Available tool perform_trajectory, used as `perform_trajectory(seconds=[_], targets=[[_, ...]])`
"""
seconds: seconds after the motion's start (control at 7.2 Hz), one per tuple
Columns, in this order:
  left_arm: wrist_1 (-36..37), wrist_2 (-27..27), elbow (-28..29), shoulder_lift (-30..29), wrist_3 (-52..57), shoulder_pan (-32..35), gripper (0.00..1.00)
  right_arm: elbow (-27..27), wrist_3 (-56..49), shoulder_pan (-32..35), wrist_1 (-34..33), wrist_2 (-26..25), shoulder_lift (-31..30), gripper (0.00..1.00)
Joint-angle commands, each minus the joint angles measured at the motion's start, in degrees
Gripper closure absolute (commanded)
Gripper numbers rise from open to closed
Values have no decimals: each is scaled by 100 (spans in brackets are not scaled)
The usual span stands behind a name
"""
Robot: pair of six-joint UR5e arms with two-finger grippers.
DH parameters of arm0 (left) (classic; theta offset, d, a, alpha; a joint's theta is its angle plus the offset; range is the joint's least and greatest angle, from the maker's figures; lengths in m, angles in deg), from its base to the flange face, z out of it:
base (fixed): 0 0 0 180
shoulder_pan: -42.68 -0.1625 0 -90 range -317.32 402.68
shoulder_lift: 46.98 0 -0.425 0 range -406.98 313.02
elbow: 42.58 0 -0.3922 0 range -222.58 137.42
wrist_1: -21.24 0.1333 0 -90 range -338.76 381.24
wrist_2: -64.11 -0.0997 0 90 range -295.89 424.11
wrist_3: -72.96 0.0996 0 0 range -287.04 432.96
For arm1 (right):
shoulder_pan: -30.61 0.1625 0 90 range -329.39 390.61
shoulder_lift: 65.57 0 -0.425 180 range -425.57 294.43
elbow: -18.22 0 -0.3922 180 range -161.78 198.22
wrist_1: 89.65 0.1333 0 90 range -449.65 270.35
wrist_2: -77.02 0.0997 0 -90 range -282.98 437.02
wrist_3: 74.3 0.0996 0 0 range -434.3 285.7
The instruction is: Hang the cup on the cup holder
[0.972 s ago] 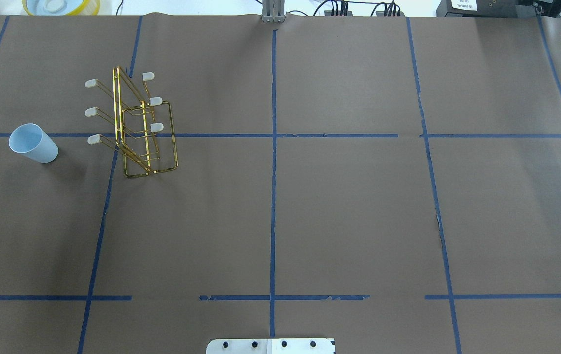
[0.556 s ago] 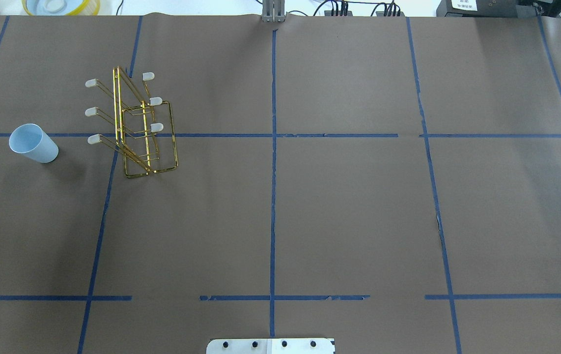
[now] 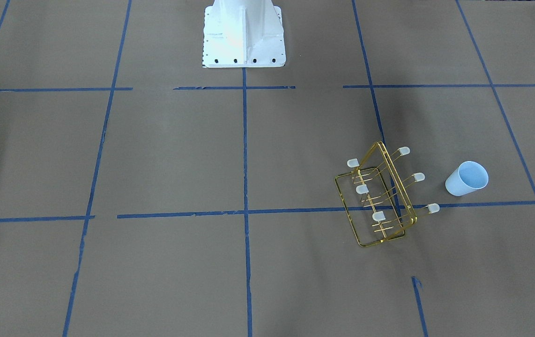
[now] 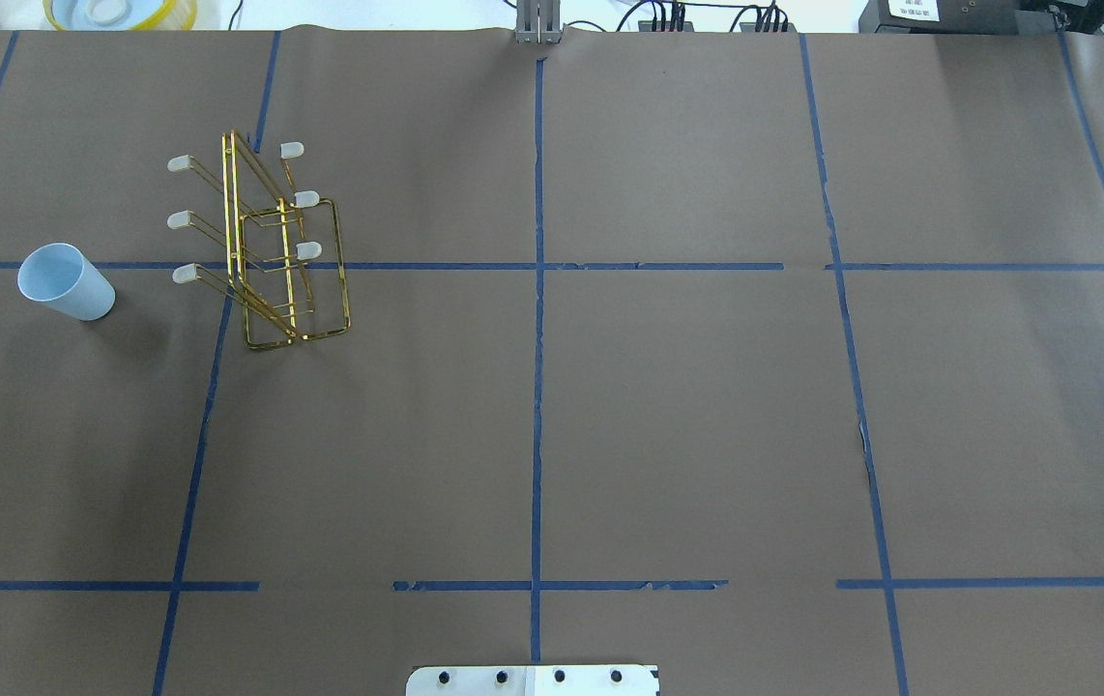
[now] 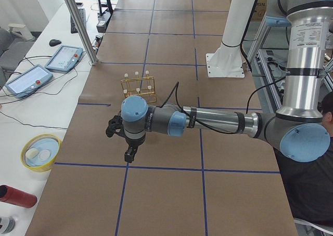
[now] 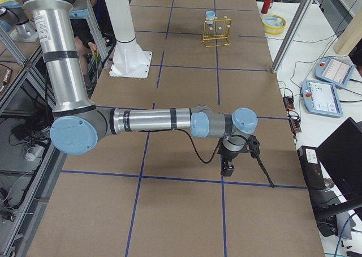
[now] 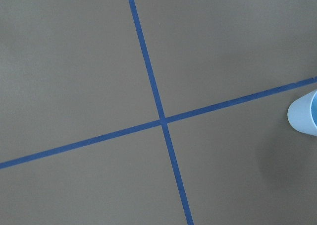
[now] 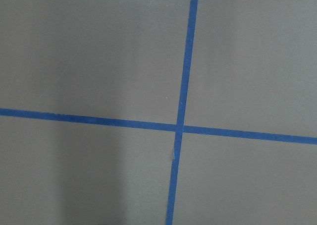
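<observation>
The cup [image 4: 66, 281] is a pale blue tumbler standing rim up on the brown table, left of the cup holder [image 4: 308, 250]. The cup holder is a gold wire rack with white-capped prongs, and nothing hangs on it. Both show in the front view, cup [image 3: 467, 178] and holder [image 3: 378, 216]. The cup's edge [image 7: 304, 113] shows at the right border of the left wrist view. My left gripper [image 5: 129, 154] shows only in the left side view, hovering above the table nearer that camera than the holder [image 5: 138, 88]. My right gripper [image 6: 227, 167] shows in the right side view and at the top edge of the left side view. I cannot tell whether either is open or shut.
A yellow-rimmed bowl [image 5: 40, 152] and a red cylinder [image 5: 18, 196] lie beyond the table's far edge, at the left. Control tablets [image 5: 26, 77] and a metal post [image 5: 78, 23] stand along the far edge. The white robot base [image 3: 243, 32] is at the table's near middle.
</observation>
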Motion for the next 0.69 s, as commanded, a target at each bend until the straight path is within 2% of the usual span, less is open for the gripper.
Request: perform_trajectory(seconds=[0.0,0.14,0.42,0.56], targets=[[-116,235,1,-22,-994,-24,0,0,0,0,0,0,0,0],[-169,402,-69,-13,-1521,-216,0,0,8,0,0,0,0,0],[-405,404,-620,13,-2532,-768,0,0,0,0,0,0,0,0],[-1285,290,-545,31,-3155,-1024,0,0,8,0,0,0,0,0]])
